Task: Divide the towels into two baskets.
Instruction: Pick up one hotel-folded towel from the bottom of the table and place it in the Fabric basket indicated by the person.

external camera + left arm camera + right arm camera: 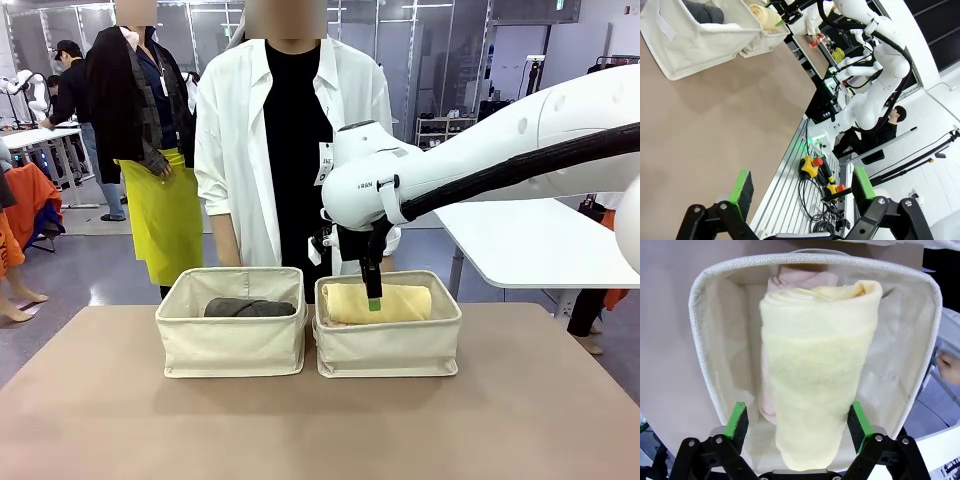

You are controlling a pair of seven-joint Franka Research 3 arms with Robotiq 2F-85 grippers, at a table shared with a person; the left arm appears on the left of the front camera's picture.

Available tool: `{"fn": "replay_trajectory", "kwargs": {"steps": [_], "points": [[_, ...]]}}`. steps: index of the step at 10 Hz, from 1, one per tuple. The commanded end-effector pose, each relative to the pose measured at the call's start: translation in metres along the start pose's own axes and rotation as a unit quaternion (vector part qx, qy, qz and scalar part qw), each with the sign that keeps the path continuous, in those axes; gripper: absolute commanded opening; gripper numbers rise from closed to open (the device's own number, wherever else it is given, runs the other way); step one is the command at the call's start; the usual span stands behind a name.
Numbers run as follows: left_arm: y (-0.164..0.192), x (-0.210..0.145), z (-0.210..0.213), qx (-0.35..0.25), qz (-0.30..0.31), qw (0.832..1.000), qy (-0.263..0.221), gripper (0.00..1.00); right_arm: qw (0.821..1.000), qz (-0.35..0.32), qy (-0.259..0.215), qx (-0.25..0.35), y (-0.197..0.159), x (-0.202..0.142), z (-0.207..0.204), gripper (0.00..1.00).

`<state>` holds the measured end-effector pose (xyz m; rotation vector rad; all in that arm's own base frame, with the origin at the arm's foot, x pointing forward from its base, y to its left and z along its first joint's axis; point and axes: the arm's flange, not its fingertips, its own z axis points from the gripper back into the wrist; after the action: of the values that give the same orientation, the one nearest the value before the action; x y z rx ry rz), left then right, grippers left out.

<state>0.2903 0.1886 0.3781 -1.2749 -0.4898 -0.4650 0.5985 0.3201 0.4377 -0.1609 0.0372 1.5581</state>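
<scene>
My right pincer [798, 427] hangs over the right basket [705, 360] with its green pads [737, 421] spread wide, one on either side of the pale yellow towel [815, 375] and apart from it; I cannot tell whether a pad grazes the terry. The wrist view looks straight down into that basket: the yellow roll lies on top of a pale pink towel [797, 277], whose end shows beyond it and whose side shows beneath it along one edge. From the front, the pink one is mostly hidden and the yellow roll [378, 302] rises above the cream rim [388, 332], with my finger [372, 285] dipping in front of it.

My left pincer [802, 192] is held spread and empty above the tabletop's [705, 130] near edge, pads well apart, touching nothing.

Both baskets sit side by side at the middle of the tabletop, close to its far edge. The left basket [230, 335] holds a dark grey towel [248, 308] lying low inside.

Small dark lettering on my right arm's wrist housing [365, 185] is too small to read. Behind the baskets stands a person in a white coat [235, 150] with a badge clipped to it, its print unreadable.
</scene>
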Motion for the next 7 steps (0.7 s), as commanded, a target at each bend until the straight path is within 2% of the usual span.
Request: {"fn": "replay_trajectory", "kwargs": {"steps": [1,2,3,4,7], "points": [[-0.004,0.000,0.002,-0.001,-0.001,1.000,-0.005,1.00,1.000,-0.016,0.008,-0.009,0.017,-0.010,0.004,1.00],[-0.004,0.000,0.002,-0.001,-0.001,1.000,-0.005,1.00,1.000,-0.022,-0.003,-0.007,0.021,-0.013,0.005,1.00],[-0.004,0.000,0.002,-0.001,-0.001,1.000,-0.005,1.00,0.999,-0.031,0.026,-0.013,0.029,-0.019,0.003,1.00],[-0.004,0.000,0.002,-0.001,-0.001,1.000,-0.005,1.00,1.000,-0.006,0.001,-0.003,0.004,-0.005,0.007,1.00],[-0.004,0.000,0.002,-0.001,-0.001,1.000,-0.005,1.00,1.000,-0.006,0.001,-0.003,0.004,-0.005,0.007,1.00]]}}
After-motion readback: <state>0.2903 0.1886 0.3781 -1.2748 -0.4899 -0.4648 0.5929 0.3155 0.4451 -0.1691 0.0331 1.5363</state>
